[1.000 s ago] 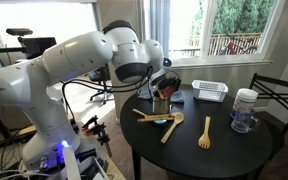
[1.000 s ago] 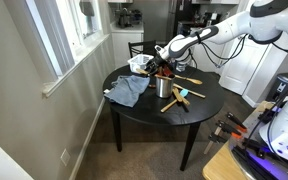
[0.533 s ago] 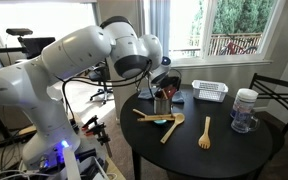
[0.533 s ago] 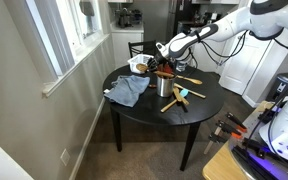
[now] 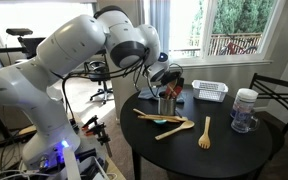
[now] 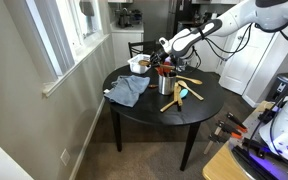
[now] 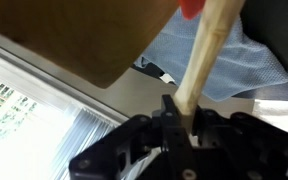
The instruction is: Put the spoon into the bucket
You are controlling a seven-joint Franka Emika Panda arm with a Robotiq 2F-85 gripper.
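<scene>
In the wrist view my gripper (image 7: 179, 110) is shut on the pale handle of a wooden spoon (image 7: 210, 42), which runs up from the jaws past a broad wooden shape at the top left. In both exterior views the gripper (image 5: 162, 78) (image 6: 165, 68) hangs just above the small silver metal bucket (image 5: 166, 104) (image 6: 166, 86) at the back of the round black table (image 5: 234, 152). The held spoon itself can be made out just past the fingers in the second exterior view.
Loose wooden utensils (image 5: 175, 128), a wooden fork (image 5: 205, 133) and a teal-tipped one (image 5: 165, 119) lie mid-table. A white slotted basket (image 5: 210, 92) and a clear jar (image 5: 245, 110) stand toward the window. A blue cloth (image 6: 129, 90) drapes over the table edge.
The jaws have closed on the spoon handle and the arm has lifted slightly. A long wooden utensil on the table has swung to a flatter angle.
</scene>
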